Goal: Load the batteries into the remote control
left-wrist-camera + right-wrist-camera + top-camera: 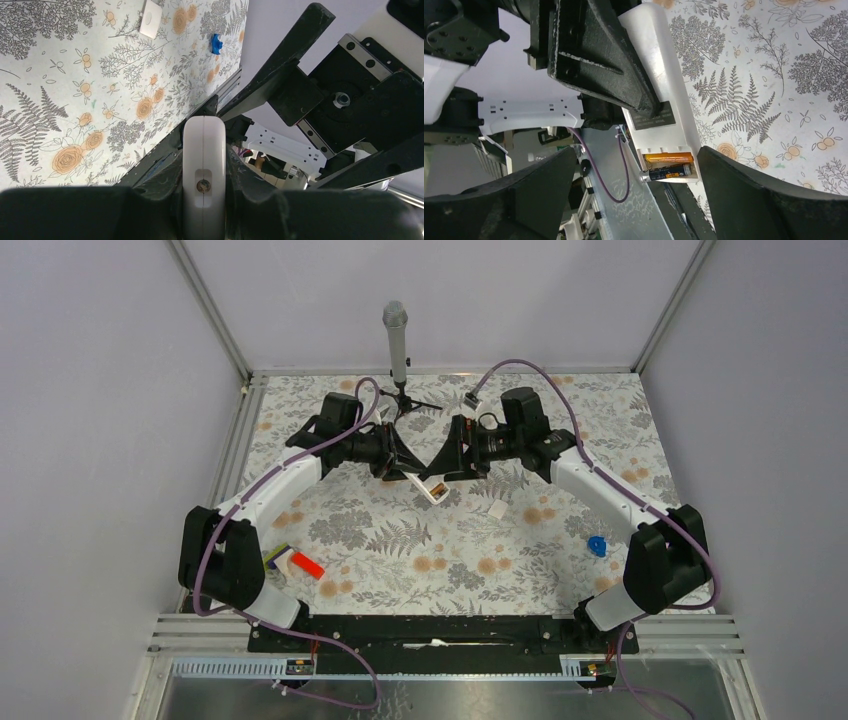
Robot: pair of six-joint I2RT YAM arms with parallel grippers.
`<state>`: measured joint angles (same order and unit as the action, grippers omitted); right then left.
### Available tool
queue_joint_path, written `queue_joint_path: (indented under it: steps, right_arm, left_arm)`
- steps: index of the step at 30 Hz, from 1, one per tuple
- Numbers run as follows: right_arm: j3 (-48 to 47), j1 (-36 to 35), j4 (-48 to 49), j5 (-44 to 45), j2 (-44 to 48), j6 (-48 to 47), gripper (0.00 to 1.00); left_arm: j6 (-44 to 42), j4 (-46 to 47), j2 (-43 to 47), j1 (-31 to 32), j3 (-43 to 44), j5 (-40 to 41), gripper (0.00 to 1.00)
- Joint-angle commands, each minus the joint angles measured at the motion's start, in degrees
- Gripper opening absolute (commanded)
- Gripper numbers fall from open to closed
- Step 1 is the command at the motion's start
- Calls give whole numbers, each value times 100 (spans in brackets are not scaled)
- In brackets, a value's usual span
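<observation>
- The left hand (404,468) was closed tightly on the remote control (663,70), holding it above the surface (400,550).
- Both batteries (668,171) lay in its open compartment.
- The right hand (636,157) stood fully open, empty, near that end.

pale lilac walls (90,390) enclose a worktop (400,540) covered in a grey fern and orange flower print. aluminium rails (213,315) run up the far corners. light is soft and even.

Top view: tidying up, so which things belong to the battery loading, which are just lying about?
Job: white flat plastic remote control, two slim cylindrical batteries inside it.
Lying about: small blue plastic piece, red-and-white block, grey microphone.
</observation>
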<state>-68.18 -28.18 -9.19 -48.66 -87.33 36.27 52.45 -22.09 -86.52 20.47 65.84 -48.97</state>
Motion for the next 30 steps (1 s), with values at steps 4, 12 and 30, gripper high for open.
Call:
queue_joint_path:
  steps: [4,12,30]
  right_arm:
    - [-420,-31,-1310,53,-102,-1588,100]
    - [-216,-89,-768,-511,54,-1484,100]
    - [-87,-218,-565,-658,66,-1580,66]
  left_arm:
    - [20,30,159,32,388,-195,0]
    - [13,29,169,30,395,-229,0]
    - [160,29,179,36,468,-210,0]
